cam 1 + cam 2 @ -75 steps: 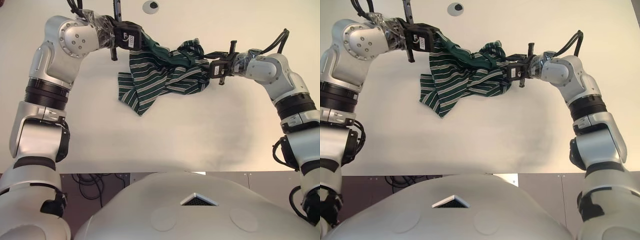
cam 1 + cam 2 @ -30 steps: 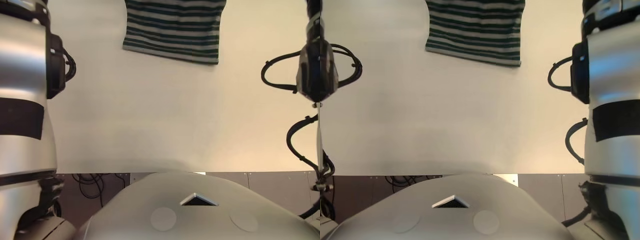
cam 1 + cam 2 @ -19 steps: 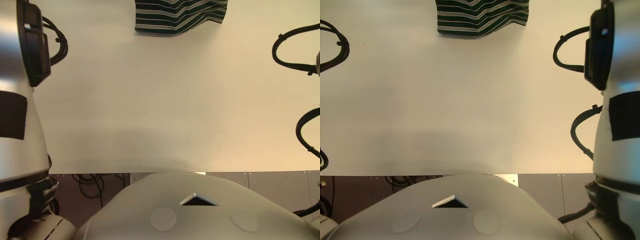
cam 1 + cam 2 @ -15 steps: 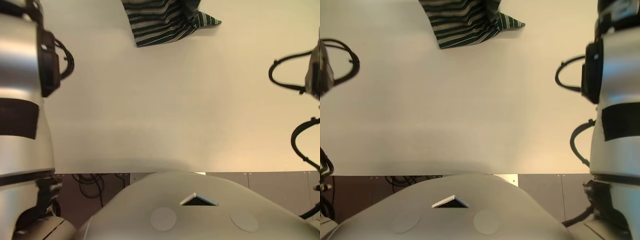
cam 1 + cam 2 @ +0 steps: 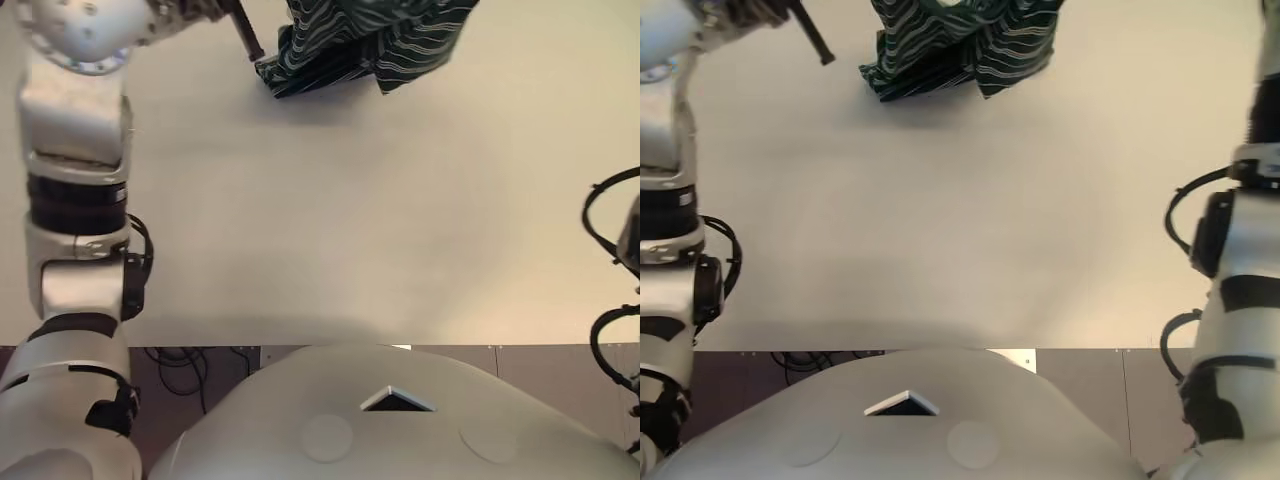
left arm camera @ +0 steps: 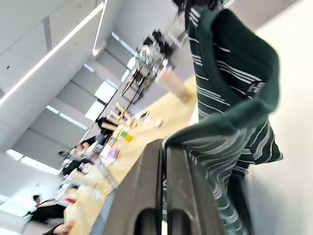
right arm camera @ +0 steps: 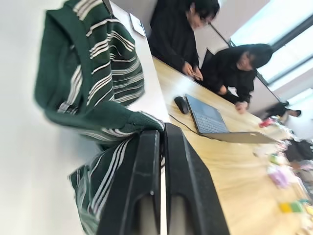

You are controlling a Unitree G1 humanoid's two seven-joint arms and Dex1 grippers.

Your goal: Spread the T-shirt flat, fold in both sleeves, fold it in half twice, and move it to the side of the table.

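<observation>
My left gripper (image 6: pixel 164 143) is clamped tight, its two fingers (image 6: pixel 144 186) pressed side by side with a green hem of the T-shirt (image 6: pixel 230 83) caught at their tips; from there the cloth runs off in a thick rolled edge and drops in striped folds; my right gripper (image 7: pixel 159 129) is likewise closed, its fingers (image 7: pixel 137 186) nearly touching, and a rolled green edge of the same T-shirt is nipped between the tips, with more striped cloth bunched close against them; seen from my head, my left arm (image 5: pixel 75 150) stands up along the left side and bends inward at the far end, so that the dark crossbar of its gripper slants down toward the left corner of the cloth; my right arm (image 5: pixel 1230 250) rises along the right edge; the T-shirt, dark green with thin white stripes, is gathered in a crumpled bundle at the far middle of the table (image 5: pixel 350 220), not laid flat, with a pointed fold hanging on its right half and a lower lump on its left; its lowest folds are at the tabletop or just above it, I cannot tell which, and a soft shadow lies right under them; beyond my right gripper a wooden desk (image 7: pixel 234 196) carries a laptop (image 7: pixel 210 120) with a mouse (image 7: pixel 181 104) just beside it
</observation>
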